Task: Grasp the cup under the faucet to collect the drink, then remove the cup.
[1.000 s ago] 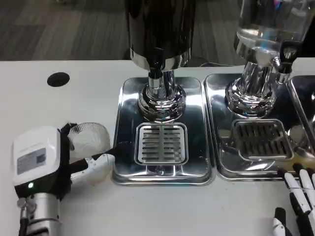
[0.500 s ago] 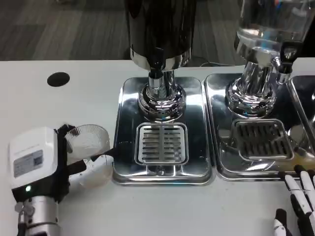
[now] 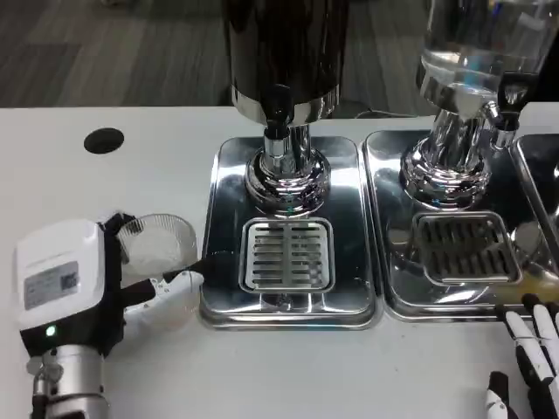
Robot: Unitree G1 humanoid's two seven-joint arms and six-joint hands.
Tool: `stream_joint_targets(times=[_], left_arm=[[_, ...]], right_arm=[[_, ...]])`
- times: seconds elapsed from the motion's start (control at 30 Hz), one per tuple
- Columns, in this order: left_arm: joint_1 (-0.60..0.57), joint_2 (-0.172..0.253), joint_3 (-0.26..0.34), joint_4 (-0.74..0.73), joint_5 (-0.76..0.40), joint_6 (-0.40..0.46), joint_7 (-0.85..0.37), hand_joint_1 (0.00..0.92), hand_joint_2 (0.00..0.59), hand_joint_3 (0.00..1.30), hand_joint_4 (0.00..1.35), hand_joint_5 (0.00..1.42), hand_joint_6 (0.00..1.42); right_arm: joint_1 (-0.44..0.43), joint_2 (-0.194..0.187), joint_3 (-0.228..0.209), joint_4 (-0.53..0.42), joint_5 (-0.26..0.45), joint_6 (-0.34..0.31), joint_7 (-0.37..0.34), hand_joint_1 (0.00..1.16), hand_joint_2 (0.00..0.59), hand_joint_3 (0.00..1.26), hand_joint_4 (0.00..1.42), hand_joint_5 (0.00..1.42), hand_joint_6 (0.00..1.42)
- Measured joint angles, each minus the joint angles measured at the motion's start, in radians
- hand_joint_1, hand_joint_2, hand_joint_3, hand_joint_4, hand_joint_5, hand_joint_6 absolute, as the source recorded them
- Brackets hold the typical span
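Note:
A clear plastic cup [image 3: 159, 253] is held just above the white table just left of the middle steel drip tray [image 3: 227, 175]. My left hand [image 3: 74, 288] is around the cup from the left, a white finger [image 3: 175, 286] curling across its front. The dark dispenser's faucet [image 3: 278, 109] hangs over the tray's slotted grate [image 3: 287, 254], well to the right of the cup. At the bottom right corner only the fingertips of my right hand [image 3: 531, 358] show, spread apart and holding nothing.
A second dispenser with a clear tank [image 3: 472, 52] stands on its own tray [image 3: 384, 157] to the right. A black round hole [image 3: 104, 140] marks the table at the far left. The table's far edge runs behind the dispensers.
My left hand and the cup shifted slightly, dipping left and then easing back up beside the tray. The right hand barely moved.

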Motion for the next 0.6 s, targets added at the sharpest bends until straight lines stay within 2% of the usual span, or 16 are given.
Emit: stream_joint_targets(times=[0.6], left_arm=[[-0.066,-0.047,-0.07,-0.025,0.071,0.028,-0.018,0.633,0.021,0.83,0.78,0.99,1.36]], right_arm=[[0.009,0.0,-0.008,-0.001,0.009,-0.009,0.0,0.16,0.538,0.11,0.0,0.0,0.11]])
